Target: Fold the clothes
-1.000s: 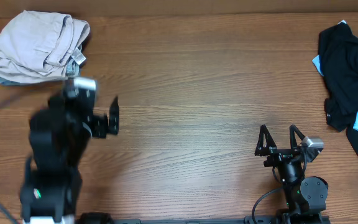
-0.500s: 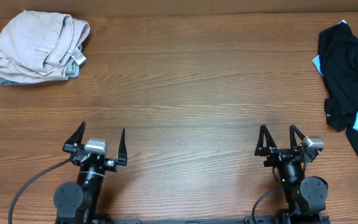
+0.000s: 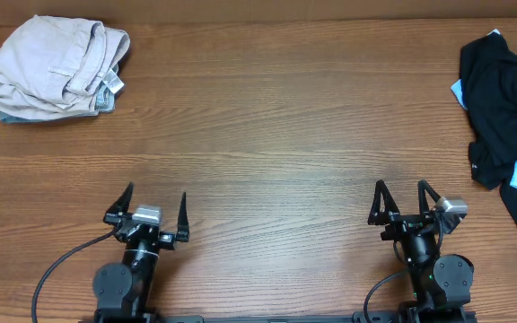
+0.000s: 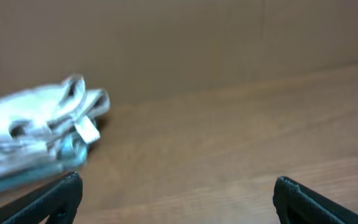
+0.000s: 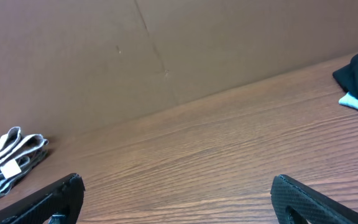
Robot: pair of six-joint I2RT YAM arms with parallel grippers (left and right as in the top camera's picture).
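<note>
One pair of khaki shorts, bundled on the worktop, well beyond and left of left jaws. Long axis roughly left-right, white label at right end. One black garment beyond-right of right jaws. Both jaws released, empty.

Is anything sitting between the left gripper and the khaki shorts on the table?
Nothing visible does. Only wooden table lies between the open left gripper and the shorts, which are bundled at the far-left corner.
</note>
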